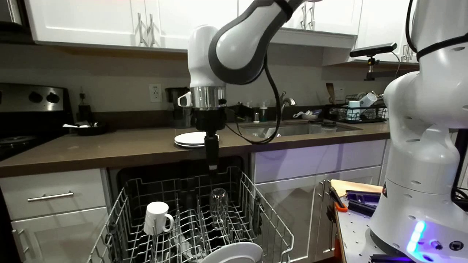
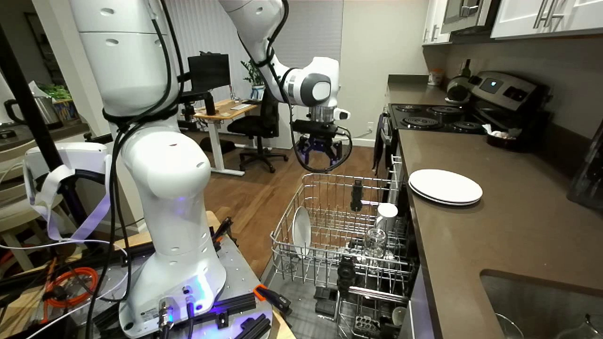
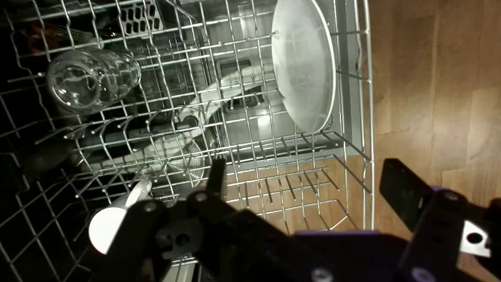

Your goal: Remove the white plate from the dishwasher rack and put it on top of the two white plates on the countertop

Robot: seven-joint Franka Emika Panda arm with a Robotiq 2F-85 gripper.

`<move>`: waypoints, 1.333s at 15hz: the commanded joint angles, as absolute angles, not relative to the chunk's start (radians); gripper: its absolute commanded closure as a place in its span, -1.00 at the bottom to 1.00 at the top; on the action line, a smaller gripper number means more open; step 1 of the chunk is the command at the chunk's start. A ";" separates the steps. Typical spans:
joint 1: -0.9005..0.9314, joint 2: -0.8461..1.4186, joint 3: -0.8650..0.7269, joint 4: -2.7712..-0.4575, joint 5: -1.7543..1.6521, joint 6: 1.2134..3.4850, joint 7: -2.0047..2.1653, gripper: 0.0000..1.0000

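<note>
The white plate (image 2: pixel 301 230) stands on edge in the dishwasher rack (image 2: pixel 330 177), at the end nearer the robot base. It shows partly in an exterior view (image 1: pixel 236 252) and at the top of the wrist view (image 3: pixel 303 66). My gripper (image 2: pixel 320 157) is open and empty above the rack, apart from the plate. In the wrist view its fingers (image 3: pixel 303 172) are wide apart, with wire tines and wood floor beyond. The two white plates (image 2: pixel 445 186) lie stacked flat near the front edge of the countertop (image 2: pixel 518 226); they also show in an exterior view (image 1: pixel 192 138), partly behind the gripper.
A white mug (image 1: pixel 155 218) and a clear glass (image 1: pixel 219 204) stand in the rack's inner part. Upright tines fill the rack floor. The countertop's front edge (image 1: pixel 109 160) overhangs the rack's inner end. A sink (image 2: pixel 541 280) and stove (image 2: pixel 438 117) flank the counter.
</note>
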State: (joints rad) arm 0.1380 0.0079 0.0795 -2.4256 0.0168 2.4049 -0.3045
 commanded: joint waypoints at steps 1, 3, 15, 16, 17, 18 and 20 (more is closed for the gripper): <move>0.140 0.114 0.115 -2.428 0.053 2.517 -0.313 -1.00; 0.137 0.171 0.141 -2.426 0.074 2.556 -0.324 -1.00; 0.144 0.436 0.224 -2.390 0.046 2.586 -0.276 -0.55; 0.142 0.445 0.225 -2.388 0.045 2.586 -0.278 -0.51; 0.142 0.454 0.223 -2.384 0.042 2.585 -0.276 -0.59; 0.142 0.462 0.221 -2.379 0.039 2.587 -0.276 -0.58; 0.147 0.472 0.213 -2.369 0.027 2.588 -0.271 -0.37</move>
State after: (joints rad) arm 0.1426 0.4403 0.2195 -2.3876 0.0655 2.5726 -0.3037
